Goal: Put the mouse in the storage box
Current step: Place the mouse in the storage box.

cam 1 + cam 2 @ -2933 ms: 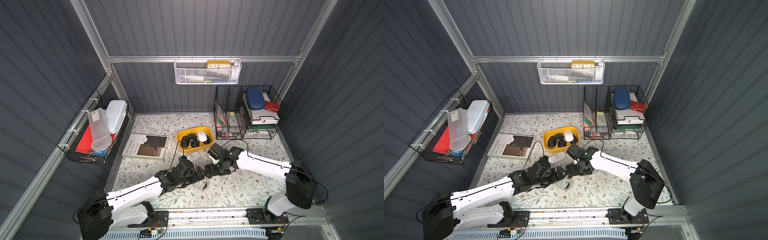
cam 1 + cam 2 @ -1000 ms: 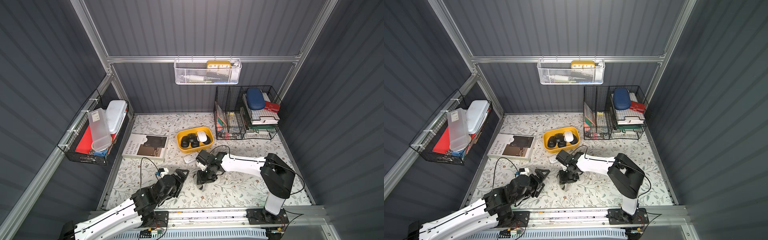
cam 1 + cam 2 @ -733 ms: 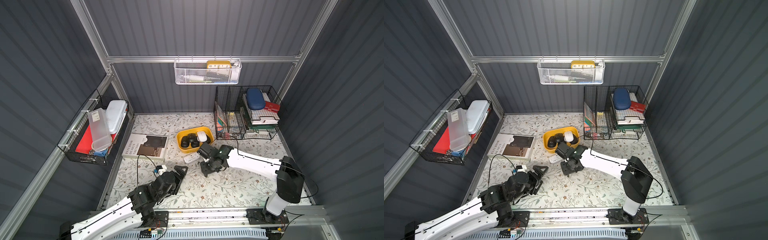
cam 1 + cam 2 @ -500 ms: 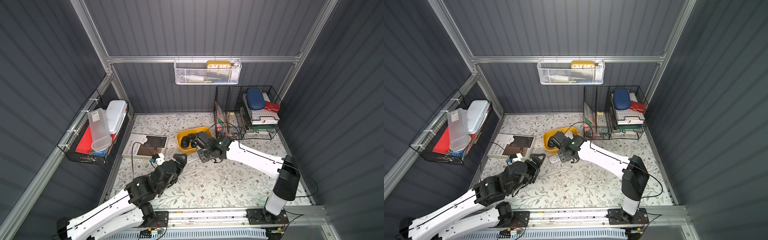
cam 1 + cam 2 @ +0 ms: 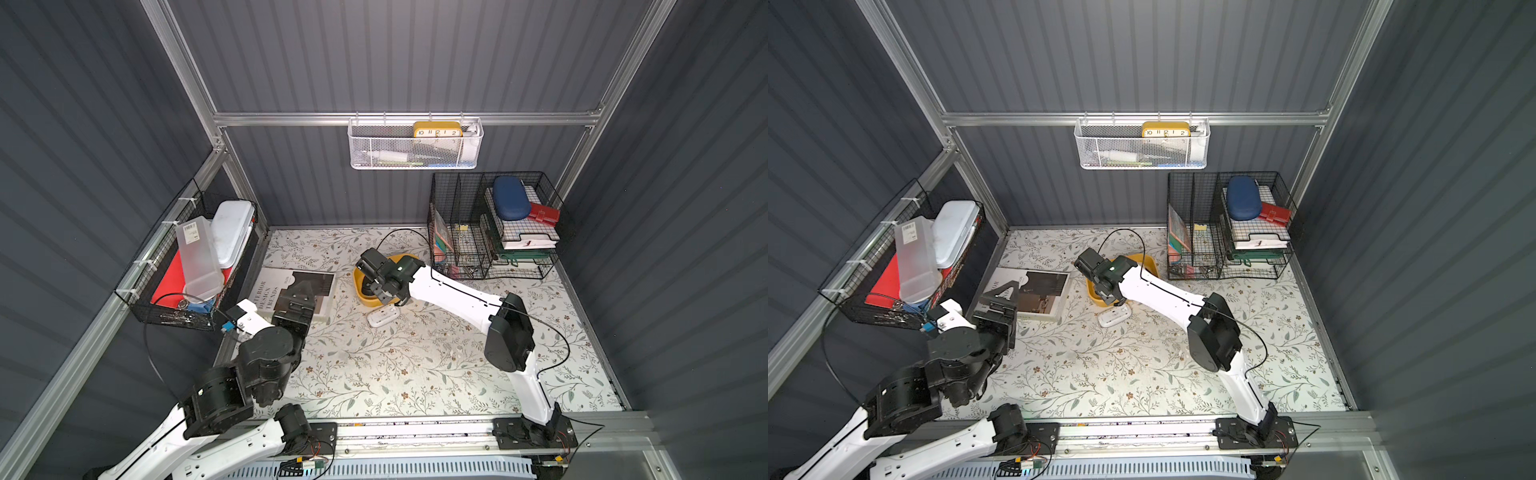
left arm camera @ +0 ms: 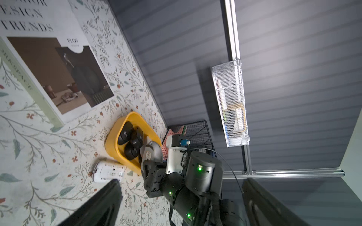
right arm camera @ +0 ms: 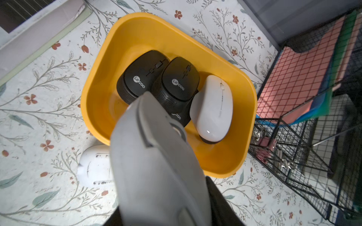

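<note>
Right wrist view: a grey mouse (image 7: 154,166) is held just above the storage box (image 7: 141,31), in which three black mice (image 7: 143,76) and a white mouse (image 7: 213,109) are lying. Left wrist view: the grey mouse is seen clamped in the right end effector (image 6: 151,158); the left end effector (image 6: 181,180) is spread wide, empty. Both top views: the storage box is largely hidden by the right arm (image 5: 449,291).

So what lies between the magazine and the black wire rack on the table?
The yellow box, and above it the right claw gripping a grey mouse. Both top views show the box there; the right wrist view shows the mouse.
</note>
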Controlling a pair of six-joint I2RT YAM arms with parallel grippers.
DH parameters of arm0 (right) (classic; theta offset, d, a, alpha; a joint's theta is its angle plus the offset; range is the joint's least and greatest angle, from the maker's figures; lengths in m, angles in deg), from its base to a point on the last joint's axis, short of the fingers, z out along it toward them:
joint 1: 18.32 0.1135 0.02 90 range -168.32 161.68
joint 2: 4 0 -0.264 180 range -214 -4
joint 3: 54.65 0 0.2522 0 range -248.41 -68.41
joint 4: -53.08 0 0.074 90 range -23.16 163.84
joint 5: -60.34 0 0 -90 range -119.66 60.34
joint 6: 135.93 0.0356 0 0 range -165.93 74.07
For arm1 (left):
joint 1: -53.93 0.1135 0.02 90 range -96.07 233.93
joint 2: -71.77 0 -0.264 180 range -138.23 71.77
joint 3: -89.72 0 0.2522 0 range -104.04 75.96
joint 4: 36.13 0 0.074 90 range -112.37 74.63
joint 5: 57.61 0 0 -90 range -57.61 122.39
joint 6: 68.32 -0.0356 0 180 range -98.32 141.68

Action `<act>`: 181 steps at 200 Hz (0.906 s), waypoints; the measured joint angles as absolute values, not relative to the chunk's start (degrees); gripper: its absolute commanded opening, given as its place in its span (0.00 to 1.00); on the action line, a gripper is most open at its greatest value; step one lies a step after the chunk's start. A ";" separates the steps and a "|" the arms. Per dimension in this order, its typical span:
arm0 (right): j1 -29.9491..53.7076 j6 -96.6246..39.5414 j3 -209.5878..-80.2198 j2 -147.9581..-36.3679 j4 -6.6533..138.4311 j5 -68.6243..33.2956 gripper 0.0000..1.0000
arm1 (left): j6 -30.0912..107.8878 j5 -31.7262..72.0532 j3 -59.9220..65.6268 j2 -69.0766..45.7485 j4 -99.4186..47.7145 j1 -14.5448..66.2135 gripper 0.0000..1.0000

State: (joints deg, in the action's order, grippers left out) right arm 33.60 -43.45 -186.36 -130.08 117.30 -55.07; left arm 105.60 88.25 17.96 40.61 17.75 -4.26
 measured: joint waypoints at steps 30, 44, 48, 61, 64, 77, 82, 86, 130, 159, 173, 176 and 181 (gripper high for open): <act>33.47 -45.76 -192.44 -135.09 117.14 -55.66 0.27 | 101.31 89.23 18.16 39.86 16.37 -4.26 0.99; 33.49 -46.96 -195.43 -137.53 117.06 -56.30 0.28 | 99.89 89.41 18.33 38.99 15.98 -4.26 0.99; 33.49 -47.23 -196.31 -138.17 117.01 -56.54 0.28 | 99.52 89.47 18.37 38.75 15.91 -4.26 1.00; 33.53 -48.49 -198.69 -140.27 116.62 -57.02 0.28 | 98.47 89.49 18.42 38.16 15.74 -4.26 0.99; 33.55 -48.78 -199.30 -140.70 116.60 -57.19 0.28 | 98.23 89.49 18.44 38.12 15.61 -4.26 0.99; 33.71 -50.09 -201.64 -142.71 116.27 -57.85 0.29 | 97.25 89.65 18.64 38.14 14.95 -4.26 0.99; 33.77 -50.59 -202.32 -143.28 116.20 -58.02 0.29 | 96.92 89.73 18.70 38.20 14.80 -4.26 0.99; 33.82 -51.03 -202.84 -143.85 116.20 -58.11 0.29 | 96.75 89.82 18.77 38.27 14.73 -4.26 0.99; 34.76 -55.27 -206.12 -147.98 115.42 -61.10 0.30 | 96.18 91.05 19.62 39.97 14.56 -4.26 0.99; 35.39 -57.52 -206.23 -150.36 114.39 -64.03 0.32 | 96.18 91.61 20.10 41.33 14.56 -4.26 0.99; 35.65 -58.55 -206.23 -151.46 114.00 -65.63 0.34 | 96.20 91.77 20.30 41.57 14.58 -4.26 0.99; 35.70 -58.75 -206.23 -151.61 113.89 -65.98 0.34 | 96.18 91.83 20.30 41.55 14.60 -4.26 0.99; 35.76 -59.16 -206.23 -151.92 113.73 -66.57 0.34 | 96.18 91.88 20.32 41.55 14.56 -4.26 0.99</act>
State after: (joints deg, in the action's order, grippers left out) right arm 35.76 -59.16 -206.23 -151.92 113.73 -66.57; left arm 96.18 91.88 20.32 41.55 14.56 -4.26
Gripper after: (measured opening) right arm 0.450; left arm 0.994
